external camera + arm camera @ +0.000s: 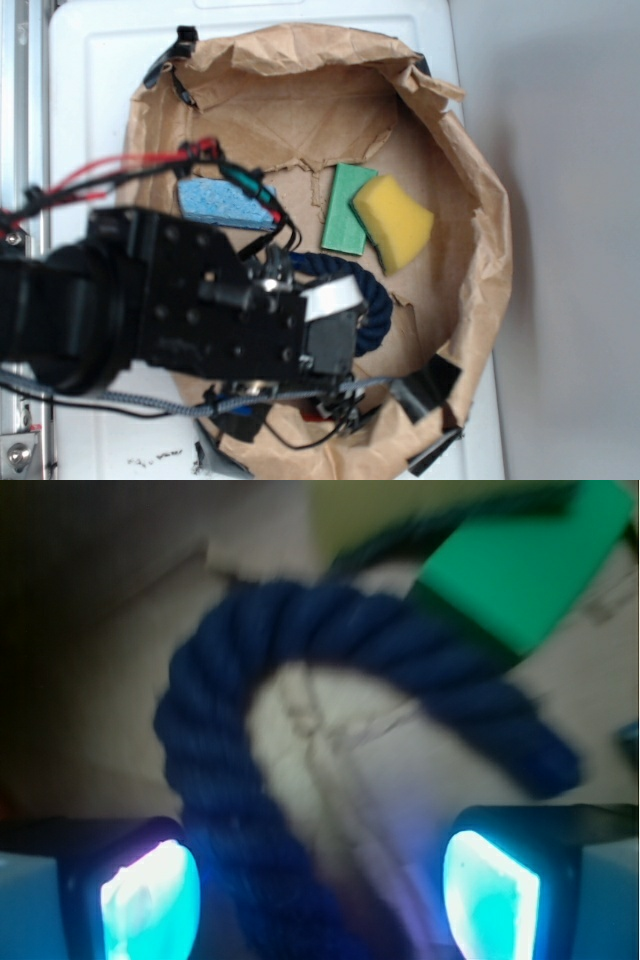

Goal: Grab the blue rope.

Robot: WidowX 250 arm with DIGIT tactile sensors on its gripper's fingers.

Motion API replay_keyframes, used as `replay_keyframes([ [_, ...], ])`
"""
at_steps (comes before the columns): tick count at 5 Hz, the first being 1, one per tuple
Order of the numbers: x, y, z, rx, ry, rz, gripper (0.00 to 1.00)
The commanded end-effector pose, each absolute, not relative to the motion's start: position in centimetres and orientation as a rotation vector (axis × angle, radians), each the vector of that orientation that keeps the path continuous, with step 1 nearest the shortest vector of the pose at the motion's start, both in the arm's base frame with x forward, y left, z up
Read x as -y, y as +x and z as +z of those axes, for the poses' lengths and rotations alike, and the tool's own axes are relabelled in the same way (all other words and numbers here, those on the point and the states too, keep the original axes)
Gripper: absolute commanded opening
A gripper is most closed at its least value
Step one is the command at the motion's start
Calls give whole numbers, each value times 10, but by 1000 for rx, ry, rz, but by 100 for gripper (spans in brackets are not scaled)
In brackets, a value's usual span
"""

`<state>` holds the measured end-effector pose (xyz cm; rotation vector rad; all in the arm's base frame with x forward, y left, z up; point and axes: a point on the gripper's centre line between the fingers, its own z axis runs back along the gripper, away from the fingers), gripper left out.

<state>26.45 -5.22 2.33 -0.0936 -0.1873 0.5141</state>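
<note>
Exterior view, left to right: the black arm covers the lower left of the brown paper-lined bin (470, 180). A light blue sponge (225, 203) lies at the bin's left, then the blue rope (375, 295) curving out from under the arm near the centre, then a green sponge (345, 210) touching a yellow sponge (395, 220).

Wrist view: the gripper (320, 895) is spread wide, empty. The left finger (150, 900) stands just beside the rope (230, 780), contact uncertain; the right finger (490, 895) is clear of it.
</note>
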Motion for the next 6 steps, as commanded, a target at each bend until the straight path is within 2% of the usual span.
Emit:
replay_keyframes([
  [1,51,270,18,241,-107,477,0],
  [3,43,268,23,254,-125,483,0],
  [4,39,271,37,241,-136,474,0],
  [5,26,273,71,242,-147,523,0],
  [6,10,271,115,239,-164,578,0],
])
